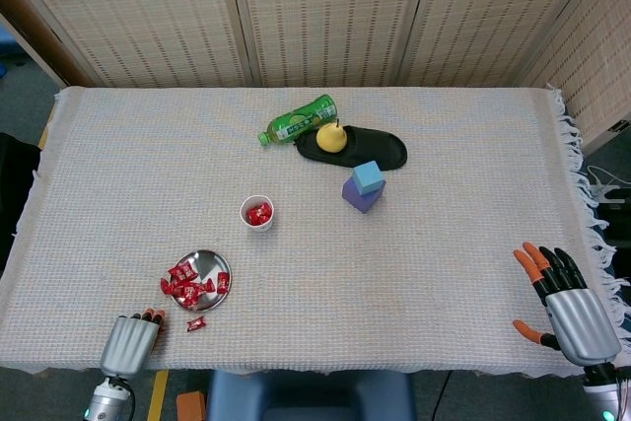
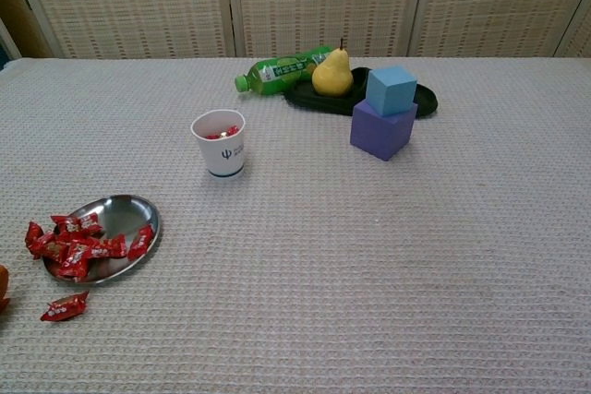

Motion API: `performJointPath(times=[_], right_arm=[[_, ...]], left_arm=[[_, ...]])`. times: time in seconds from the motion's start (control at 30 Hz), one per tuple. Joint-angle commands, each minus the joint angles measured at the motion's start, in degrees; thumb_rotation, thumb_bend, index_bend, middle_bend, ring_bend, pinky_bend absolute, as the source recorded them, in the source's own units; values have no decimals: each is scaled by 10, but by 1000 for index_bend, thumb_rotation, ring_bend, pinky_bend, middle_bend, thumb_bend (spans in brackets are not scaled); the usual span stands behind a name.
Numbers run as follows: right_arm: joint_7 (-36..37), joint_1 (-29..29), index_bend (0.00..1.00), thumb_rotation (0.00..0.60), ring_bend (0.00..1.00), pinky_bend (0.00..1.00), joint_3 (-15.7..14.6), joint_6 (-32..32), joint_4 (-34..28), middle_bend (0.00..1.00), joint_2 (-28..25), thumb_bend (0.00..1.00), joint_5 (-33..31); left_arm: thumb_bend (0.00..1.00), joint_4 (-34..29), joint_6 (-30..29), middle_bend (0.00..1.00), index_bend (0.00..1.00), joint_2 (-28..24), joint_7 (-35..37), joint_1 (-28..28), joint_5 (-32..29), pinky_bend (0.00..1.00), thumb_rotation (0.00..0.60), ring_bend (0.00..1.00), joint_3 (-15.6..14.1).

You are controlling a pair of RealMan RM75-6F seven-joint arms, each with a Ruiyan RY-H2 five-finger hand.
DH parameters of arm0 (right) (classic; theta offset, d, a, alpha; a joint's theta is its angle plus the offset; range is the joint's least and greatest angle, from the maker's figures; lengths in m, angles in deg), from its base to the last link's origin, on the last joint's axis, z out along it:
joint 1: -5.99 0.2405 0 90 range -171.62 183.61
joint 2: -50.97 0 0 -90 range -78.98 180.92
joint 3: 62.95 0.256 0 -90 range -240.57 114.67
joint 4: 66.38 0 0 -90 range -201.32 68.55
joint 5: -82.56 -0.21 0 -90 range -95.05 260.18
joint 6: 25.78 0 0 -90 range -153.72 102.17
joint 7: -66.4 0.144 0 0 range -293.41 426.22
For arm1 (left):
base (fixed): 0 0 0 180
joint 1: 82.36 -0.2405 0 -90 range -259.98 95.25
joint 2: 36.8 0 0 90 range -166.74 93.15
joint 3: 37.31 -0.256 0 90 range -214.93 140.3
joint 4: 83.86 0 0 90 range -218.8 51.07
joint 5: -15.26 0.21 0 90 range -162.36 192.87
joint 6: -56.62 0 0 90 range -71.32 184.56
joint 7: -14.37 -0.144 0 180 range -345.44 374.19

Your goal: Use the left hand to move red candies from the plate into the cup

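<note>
The steel plate [image 1: 215,265] [image 2: 129,214] lies near the front left of the table and holds several red candies [image 1: 190,286] [image 2: 78,246]. One loose red candy [image 1: 196,323] [image 2: 65,306] lies on the cloth just in front of it. The white paper cup [image 1: 257,212] [image 2: 220,143] stands further back and has red candies inside. My left hand [image 1: 131,342] sits at the table's front edge, left of the loose candy and apart from the plate. Only its black and orange fingertips [image 1: 153,315] show past its silver back, and its palm is hidden. My right hand [image 1: 567,308] hovers at the front right with its fingers spread and empty.
A green bottle [image 1: 299,118] lies on its side at the back. Beside it a yellow pear [image 1: 331,136] sits on a black tray [image 1: 389,150]. A blue cube [image 1: 369,176] is stacked on a purple cube [image 1: 359,196] right of the cup.
</note>
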Motion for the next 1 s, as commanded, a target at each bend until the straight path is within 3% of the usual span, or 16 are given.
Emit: performJointPath(times=[0.03,0.27,0.43,0.57,0.73,0.9,1.0], right_arm=[[-1,0,0,600,0,0,0,2,0,0,1,0,0],[-8,4,0,600,0,0,1,11,-1,0,3,0,-5],[-15,7,0,600,0,0,3,17,-1,0,8,0,-11],[-18,12,0,600,0,0,4,27,-1,0,9,0,-15],[-16,13,0,600,0,0,7,27,1,0,12,0,-19],[-12,13,0,600,0,0,8,24,1,0,11,0,-20],[-8,10,0,600,0,0,12,17,3,0,10,0,-25]], left_arm=[[410,-1,-6,639,591,-2,7,-1,2,1000,600,769,4],[411,-34,-8,645,596,-25,22,2,4,1000,600,769,13],[412,-134,16,648,599,-80,38,21,-5,1000,600,772,27],[420,-204,24,649,600,-114,12,46,-1,1000,600,777,54],[420,-297,91,646,600,-151,15,87,-35,1000,600,777,83],[421,-334,116,646,599,-163,-4,110,-51,1000,600,777,104],[421,-369,152,648,601,-166,-25,149,-71,1000,600,777,140]])
